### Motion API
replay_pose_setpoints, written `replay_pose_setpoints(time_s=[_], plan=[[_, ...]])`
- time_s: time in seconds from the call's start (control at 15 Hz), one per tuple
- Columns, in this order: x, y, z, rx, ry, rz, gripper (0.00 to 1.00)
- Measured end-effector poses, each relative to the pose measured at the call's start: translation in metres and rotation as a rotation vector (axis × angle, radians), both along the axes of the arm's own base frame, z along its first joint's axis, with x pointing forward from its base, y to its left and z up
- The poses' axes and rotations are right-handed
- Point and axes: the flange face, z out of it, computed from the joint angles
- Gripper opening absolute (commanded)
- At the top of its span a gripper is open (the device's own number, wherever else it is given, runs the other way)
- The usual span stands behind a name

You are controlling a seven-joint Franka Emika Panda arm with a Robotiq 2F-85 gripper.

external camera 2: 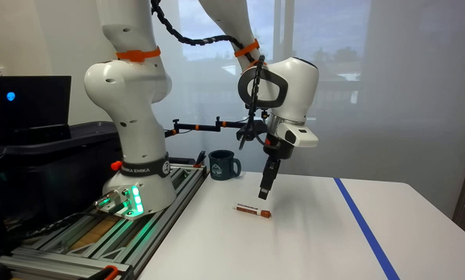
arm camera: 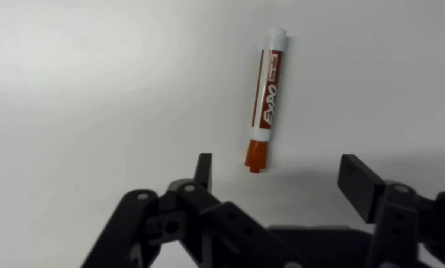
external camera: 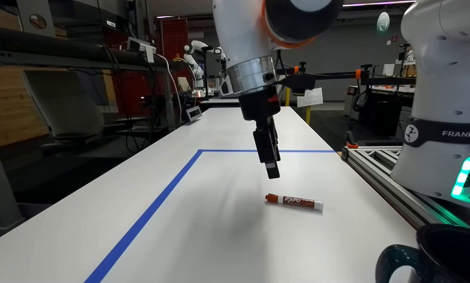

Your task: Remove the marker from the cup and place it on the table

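Note:
The marker [external camera: 294,201], white with a brown-red label and cap, lies flat on the white table [external camera: 152,243]. It also shows in an exterior view [external camera 2: 252,210] and in the wrist view [arm camera: 267,93], its cap pointing toward the gripper. The cup [external camera 2: 221,165] is a dark teal mug standing upright on the table near the robot's rail; an exterior view shows only part of it [external camera: 435,263]. My gripper [arm camera: 276,167] is open and empty. It hovers above the table near the marker's cap end in both exterior views [external camera: 273,172] [external camera 2: 263,193], not touching it.
Blue tape lines [external camera: 152,208] run across the table, also in an exterior view [external camera 2: 364,225]. The robot's base stands on a metal rail frame [external camera 2: 189,202] along the table edge. A small grey device [external camera: 194,114] sits at the table's far edge.

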Motion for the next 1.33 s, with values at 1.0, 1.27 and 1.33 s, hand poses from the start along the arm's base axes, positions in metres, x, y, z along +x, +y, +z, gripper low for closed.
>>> replay_pose_setpoints(time_s=[1.0, 1.27, 1.33], plan=[[-0.023, 0.029, 0.068, -0.027, 0.059, 0.183, 1.0], [-0.023, 0.029, 0.067, -0.027, 0.06, 0.183, 1.0], [-0.023, 0.029, 0.067, -0.027, 0.06, 0.183, 1.0]])
